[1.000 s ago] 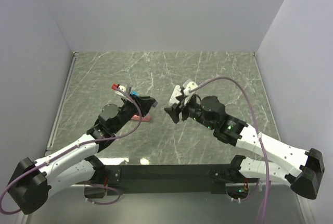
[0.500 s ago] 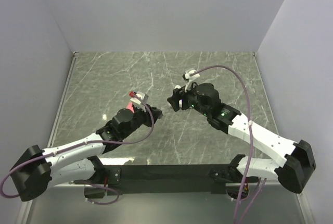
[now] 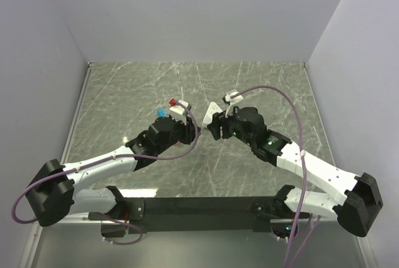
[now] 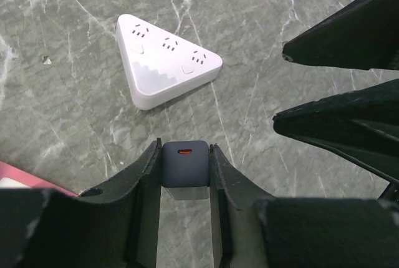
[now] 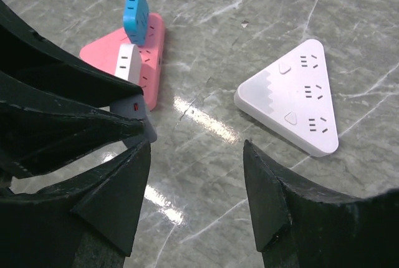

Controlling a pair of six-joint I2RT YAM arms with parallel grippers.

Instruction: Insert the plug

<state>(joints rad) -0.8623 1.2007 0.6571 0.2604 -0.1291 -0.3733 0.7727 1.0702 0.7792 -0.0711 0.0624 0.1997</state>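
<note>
Charger point(image 4: 184, 163) clamped, blue plug point(image 5: 136, 7) in pink strip point(image 5: 154, 47)

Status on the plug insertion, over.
Left gripper shut on grey plug. Right gripper open, empty. White triangular strip ahead on table, sockets free. Nothing between.

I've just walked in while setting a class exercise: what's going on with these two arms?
The left gripper is shut on a grey plug, with the white triangular power strip lying on the table just ahead of it. The right gripper hangs open nearby, holding nothing. The plug is not yet inserted.
</note>
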